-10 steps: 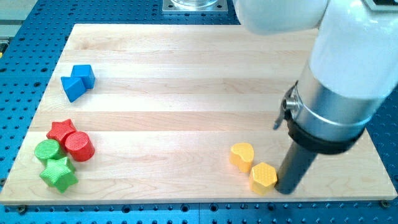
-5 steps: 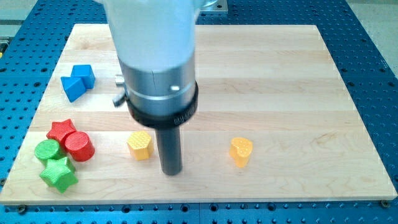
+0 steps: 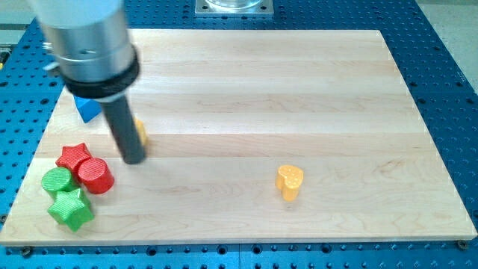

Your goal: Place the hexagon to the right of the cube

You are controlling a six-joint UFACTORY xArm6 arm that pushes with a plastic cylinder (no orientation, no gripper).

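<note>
The yellow hexagon (image 3: 140, 132) sits at the view's left, mostly hidden behind my rod; only a sliver shows on its right side. My tip (image 3: 132, 158) rests on the board just below and left of the hexagon, touching or nearly touching it. The blue blocks are largely hidden by the arm; only a corner of one blue block (image 3: 89, 110) shows up and to the left of the hexagon. I cannot make out the cube itself.
A yellow heart (image 3: 289, 181) stands alone at the lower middle-right. At the lower left cluster a red star (image 3: 73, 155), a red cylinder (image 3: 95, 175), a green cylinder (image 3: 56, 181) and a green star (image 3: 70, 208).
The rod has moved left and up across the board, pushing the yellow hexagon from the lower middle up toward the blue blocks. The arm now hides the blue blocks.
</note>
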